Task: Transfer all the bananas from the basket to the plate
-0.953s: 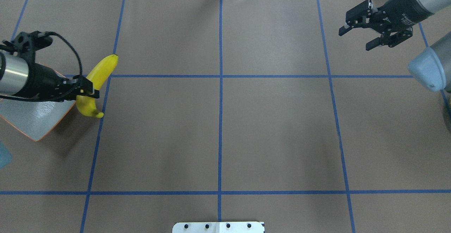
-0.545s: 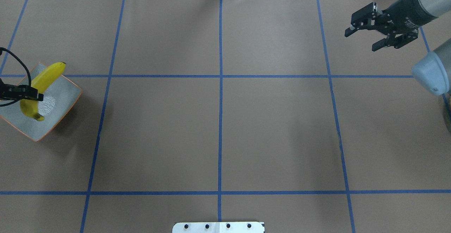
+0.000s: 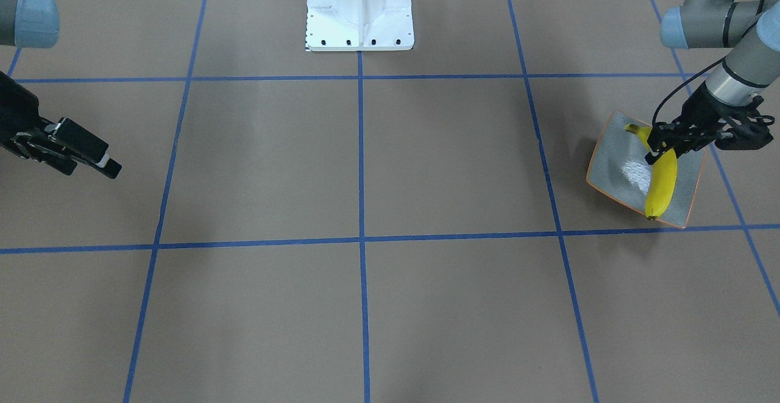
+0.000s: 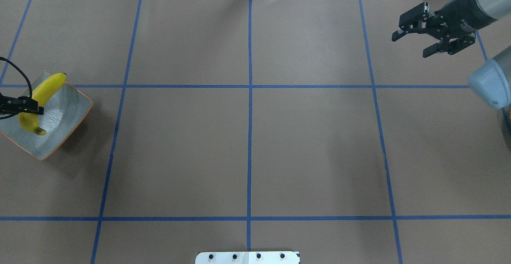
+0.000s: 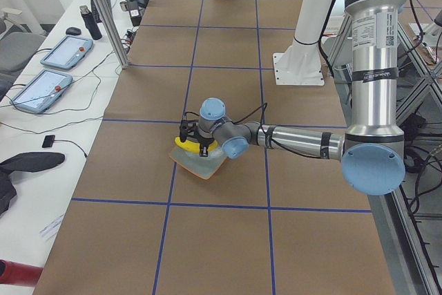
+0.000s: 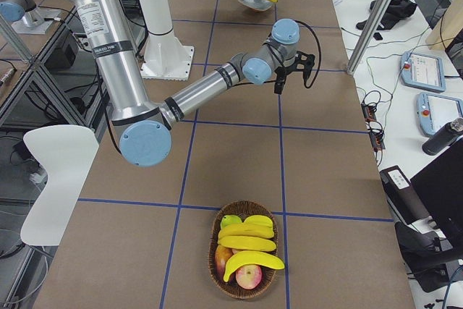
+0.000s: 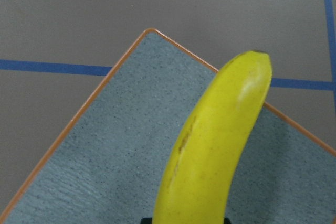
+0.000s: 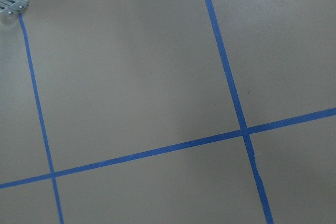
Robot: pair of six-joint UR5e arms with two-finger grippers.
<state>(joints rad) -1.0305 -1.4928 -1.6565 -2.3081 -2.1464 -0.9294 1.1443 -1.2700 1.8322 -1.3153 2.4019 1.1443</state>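
Your left gripper [image 3: 660, 146] holds the banana [image 3: 663, 186] near its stem, long axis across the plate [image 3: 612, 174] below; right gripper [image 4: 409, 46] spread wide, far off.

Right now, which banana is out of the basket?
The banana held by the left end effector over the plate. The other bananas lie in the basket at the table's opposite end.

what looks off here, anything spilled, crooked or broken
Nothing stands out. The left gripper holds a banana over the plate, the basket sits upright with nothing spilled beside it, and the right gripper hangs open and empty.
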